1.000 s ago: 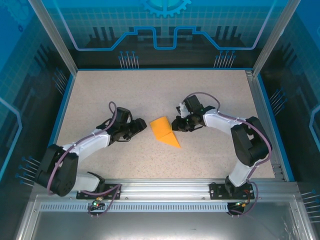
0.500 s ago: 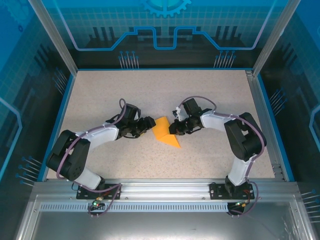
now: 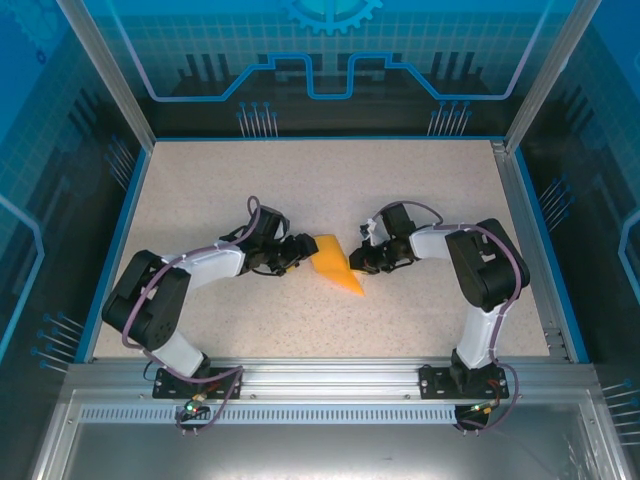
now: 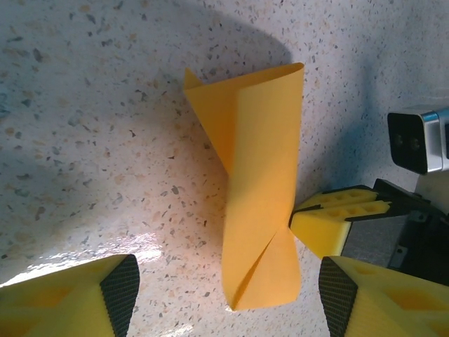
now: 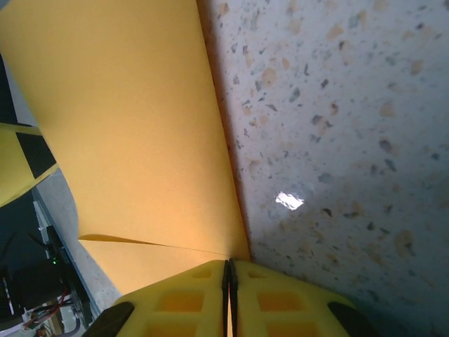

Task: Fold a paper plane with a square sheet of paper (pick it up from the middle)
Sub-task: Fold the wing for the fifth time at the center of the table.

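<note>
- step in hand, judging by the creases: carrying one flap across to narrow the dart.
- from overhead: the square sheet of paper [image 3: 333,265], folded down to a slim wedge, lying on the table [image 3: 400,190] directly between the left pincer [image 3: 299,250] and the right pincer [image 3: 356,262], at or just beside both tips.
- right pincer: clenched, tips pressed flat together, apparently nipping the paper's edge where two layers run into the seam at its very front.
- left pincer: released, fingers [image 4: 119,295] spread wide to either side of the sheet's near end, with bare tabletop in the gaps; gripping nothing.
- draw the nipped edge over in a low arc toward the left pincer, and line it up with the centre crease before pressing flat.
- avoid tugging: paper this thin probably slides or tears sooner than it bends cleanly.
- lower the left pincer onto the bottom layer first to pin it, or the whole sheet may skate away.
- material: thin, matt orange-yellow paper with sharp creases, one flap curling up off the surface beyond the left pincer's tips, and a small triangular tuck close between its fingers.
- underneath: hard, speckled, stone-look top, faintly glossy, likely offering little grip.
</note>
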Tool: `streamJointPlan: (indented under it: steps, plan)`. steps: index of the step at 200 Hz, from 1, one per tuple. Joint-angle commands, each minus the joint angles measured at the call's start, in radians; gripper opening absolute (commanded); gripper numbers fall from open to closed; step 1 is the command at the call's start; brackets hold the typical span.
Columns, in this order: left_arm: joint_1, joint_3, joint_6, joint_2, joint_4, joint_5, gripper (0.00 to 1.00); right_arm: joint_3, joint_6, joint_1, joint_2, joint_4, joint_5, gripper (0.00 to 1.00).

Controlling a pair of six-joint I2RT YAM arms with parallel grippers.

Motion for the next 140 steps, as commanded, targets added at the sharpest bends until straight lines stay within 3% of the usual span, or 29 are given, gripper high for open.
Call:
streamJointPlan:
  steps: [1,84,140]
  plan:
    - [-0.006,0.033,0.009,0.027,-0.012,0.040,0.71,-0.014,0.018,-0.004,0.038,0.024,0.000,0.12]
    - [-0.022,0.071,-0.020,0.102,0.050,0.097,0.69,-0.016,0.030,-0.004,0.067,0.019,0.018,0.11]
    - [-0.039,0.121,-0.027,0.167,0.065,0.116,0.57,-0.019,0.037,-0.004,0.066,0.020,0.024,0.12]
